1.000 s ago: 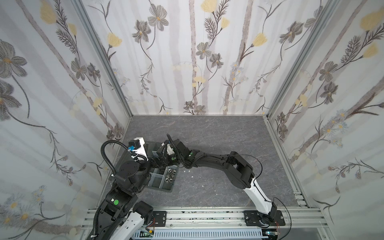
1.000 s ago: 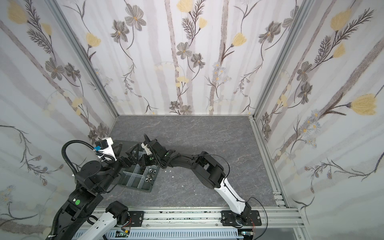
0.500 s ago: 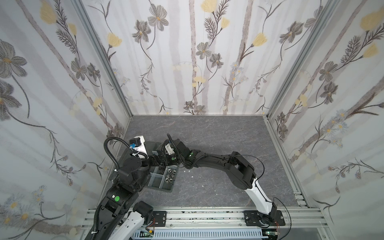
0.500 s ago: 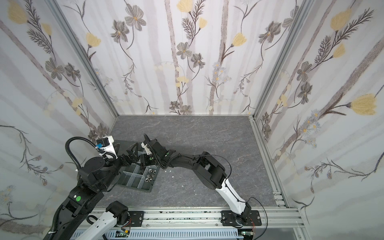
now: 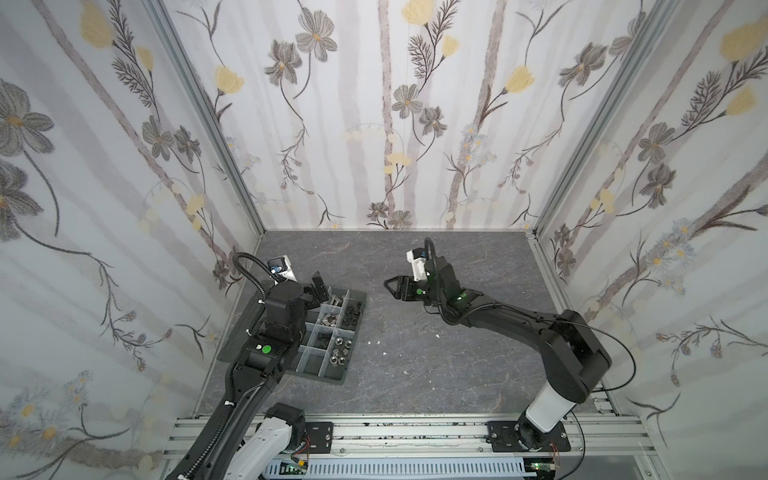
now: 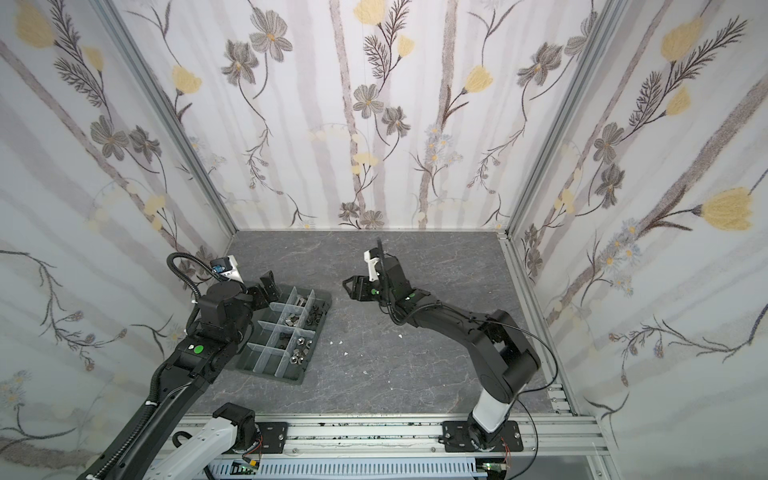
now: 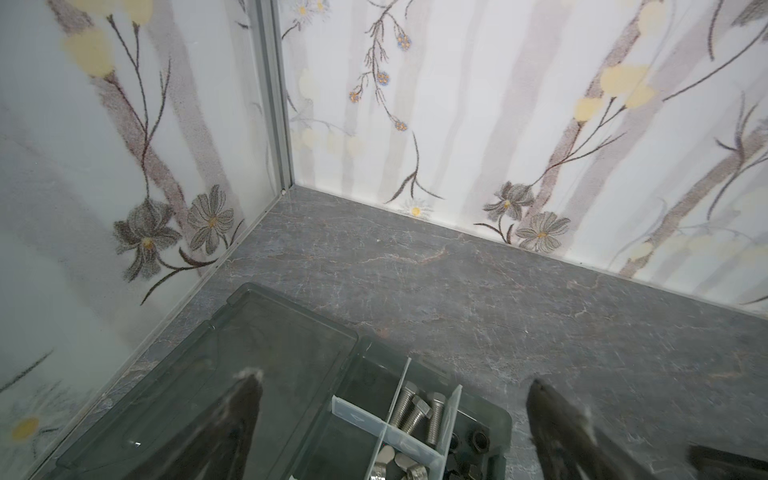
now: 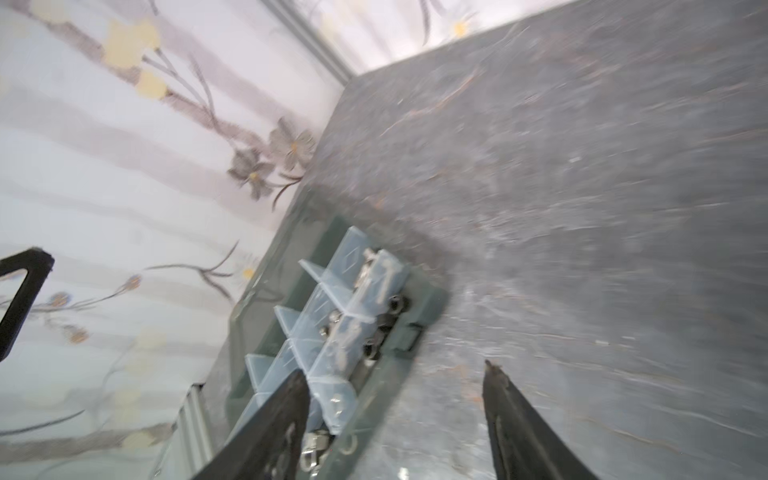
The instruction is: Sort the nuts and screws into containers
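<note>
A dark grey plastic tray (image 5: 320, 375) lies on the table (image 5: 415, 374) close to the left wall, with its flat lid (image 7: 249, 353) open beside it. Translucent grey dividers split the tray into small square compartments (image 6: 266, 359). In the left wrist view the middle compartment of the far row holds shiny silver screws (image 7: 415, 409) with hex heads and threaded shanks, lying side by side. Matte black nuts (image 7: 478, 438) fill the compartment next to them, and rounded silver wing nuts (image 7: 388, 457) lie in another. In both top views, bright silver hex nuts (image 5: 338, 357) cluster near the tray's front end.

The left hand (image 7: 395, 384) hovers over the tray's far end, fingers spread wide and holding nothing. The right hand (image 5: 390, 286) hangs above bare table to the right of the tray, apart from it, its fingers also parted and empty. A few white flecks (image 5: 378, 342) dot the table.
</note>
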`<state>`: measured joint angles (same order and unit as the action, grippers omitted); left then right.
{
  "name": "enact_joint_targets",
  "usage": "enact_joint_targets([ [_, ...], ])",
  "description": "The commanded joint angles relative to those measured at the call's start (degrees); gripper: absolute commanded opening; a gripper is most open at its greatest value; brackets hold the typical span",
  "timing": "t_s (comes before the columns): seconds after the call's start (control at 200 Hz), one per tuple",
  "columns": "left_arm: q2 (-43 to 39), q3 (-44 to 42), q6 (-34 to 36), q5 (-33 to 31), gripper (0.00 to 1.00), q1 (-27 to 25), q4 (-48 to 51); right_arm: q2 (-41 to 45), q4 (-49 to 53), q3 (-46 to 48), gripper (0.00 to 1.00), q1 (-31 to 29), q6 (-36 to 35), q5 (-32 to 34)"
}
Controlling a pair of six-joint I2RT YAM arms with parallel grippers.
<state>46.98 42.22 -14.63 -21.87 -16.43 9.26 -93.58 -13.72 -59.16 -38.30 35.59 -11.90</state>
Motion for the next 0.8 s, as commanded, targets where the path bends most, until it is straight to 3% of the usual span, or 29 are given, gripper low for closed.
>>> enact_joint_targets([
  [0.0, 3.19, -3.54, 0.45, -0.05, 1.00, 3.43, -11.98, 7.40, 1.17, 5.95, 0.79, 4.31, -7.22, 11.18],
  [0.15, 11.54, -9.39, 0.29, 3.16, 1.00, 9.44, -22.05, 18.43, -0.73, 18.26, 1.00, 10.93, -12.85, 27.99],
  [0.25, 18.24, -11.34, 1.36, 4.91, 1.00, 12.22, -27.34, 24.28, -5.97, 26.10, 1.00, 14.92, -15.81, 37.57],
  [0.38, 24.84, -12.57, 3.05, 5.66, 1.00, 13.79, -32.85, 29.74, -17.40, 35.65, 1.00, 18.24, -20.88, 43.75],
  [0.55, 29.56, -18.01, 5.04, 6.62, 1.00, 14.90, -45.75, 30.42, -26.58, 41.35, 1.00, 19.36, -26.79, 50.51],
  [0.794, 34.04, -17.41, 5.46, 12.24, 1.00, 15.37, -52.23, 28.78, -33.07, 44.45, 1.00, 22.01, -31.26, 51.74],
])
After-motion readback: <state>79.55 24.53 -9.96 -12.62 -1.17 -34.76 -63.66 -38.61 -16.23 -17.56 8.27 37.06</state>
